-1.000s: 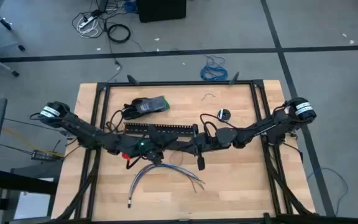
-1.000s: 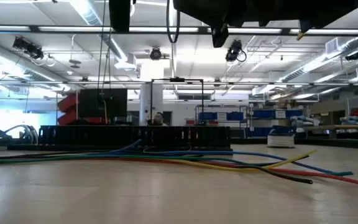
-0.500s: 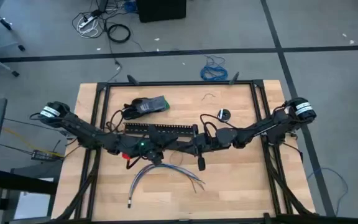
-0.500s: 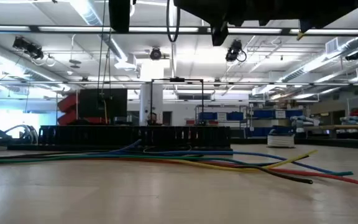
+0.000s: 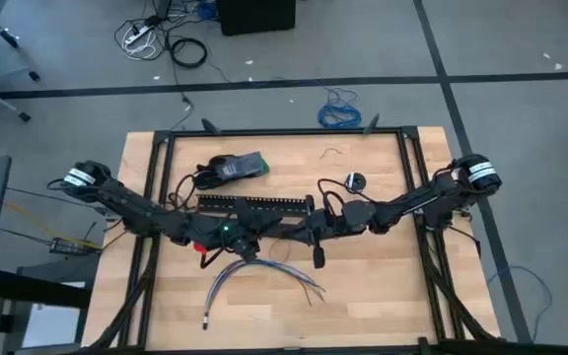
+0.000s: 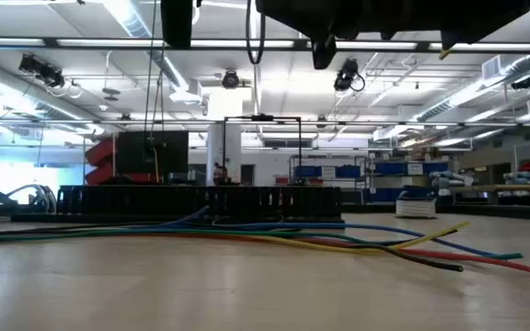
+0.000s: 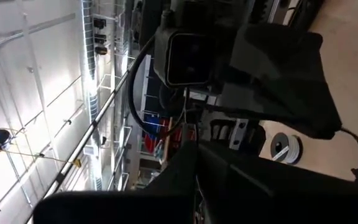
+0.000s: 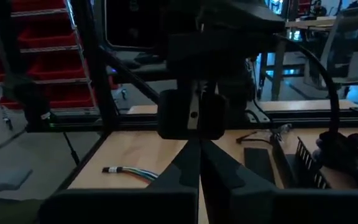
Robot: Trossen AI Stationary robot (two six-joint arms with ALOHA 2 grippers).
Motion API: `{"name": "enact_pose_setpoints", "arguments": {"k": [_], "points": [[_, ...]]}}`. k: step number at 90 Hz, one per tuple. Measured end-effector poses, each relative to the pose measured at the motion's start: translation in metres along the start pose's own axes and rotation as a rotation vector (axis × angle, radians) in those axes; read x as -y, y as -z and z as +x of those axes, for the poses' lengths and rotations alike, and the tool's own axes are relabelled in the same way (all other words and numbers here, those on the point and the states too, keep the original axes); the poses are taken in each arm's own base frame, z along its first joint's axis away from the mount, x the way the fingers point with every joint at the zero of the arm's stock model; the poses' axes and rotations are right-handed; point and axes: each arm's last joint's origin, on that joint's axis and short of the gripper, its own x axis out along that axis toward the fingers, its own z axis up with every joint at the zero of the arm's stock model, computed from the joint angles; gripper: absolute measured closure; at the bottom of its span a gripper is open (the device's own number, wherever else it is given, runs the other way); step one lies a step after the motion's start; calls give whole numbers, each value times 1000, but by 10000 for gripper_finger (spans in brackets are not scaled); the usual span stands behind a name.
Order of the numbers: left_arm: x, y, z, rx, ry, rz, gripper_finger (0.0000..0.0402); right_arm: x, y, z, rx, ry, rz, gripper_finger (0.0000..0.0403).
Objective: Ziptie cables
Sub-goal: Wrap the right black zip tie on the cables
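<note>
Jaws of both grippers are hard to read: in the high view the left gripper [image 5: 233, 237] and the right gripper [image 5: 316, 235] are dark shapes near the middle of the frame, and whether they are spread or pressed together cannot be told. In each wrist view the two dark fingers [image 8: 194, 163] meet in a narrow point in the lower middle of the picture, but the tips are lost in shadow. The two arms reach in from the left and right edges of the table [image 5: 383, 306] and face each other, close together, a little above the centre of the wooden top.

The cables [image 5: 264, 276] lie on the table just below the two grippers, in the lower middle of the high view. The bundle makes an arch, with one end pointing to the lower left and the splayed ends to the lower right. In the low view they run flat across the frame as blue, green, yellow, red and black wires [image 6: 357, 241]. No gripper touches them as far as can be seen.

A long black slotted channel [image 5: 254, 205] lies just above the grippers. Above it, toward the upper left of the table, rests a dark tool with a grey body [image 5: 233, 168]. A small round black thing [image 5: 354, 181] sits right of the centre, and a thin curled wire scrap [image 5: 333, 152] lies near the top edge. The zipties cannot be made out.
</note>
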Motion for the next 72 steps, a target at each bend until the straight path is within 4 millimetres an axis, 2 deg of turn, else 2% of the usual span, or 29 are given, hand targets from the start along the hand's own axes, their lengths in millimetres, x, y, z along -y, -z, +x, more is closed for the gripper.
{"name": "enact_pose_setpoints", "arguments": {"k": [72], "points": [[-1,6,4,-25,-5,-26,401,0,0,0,-3,0,0,403]]}}
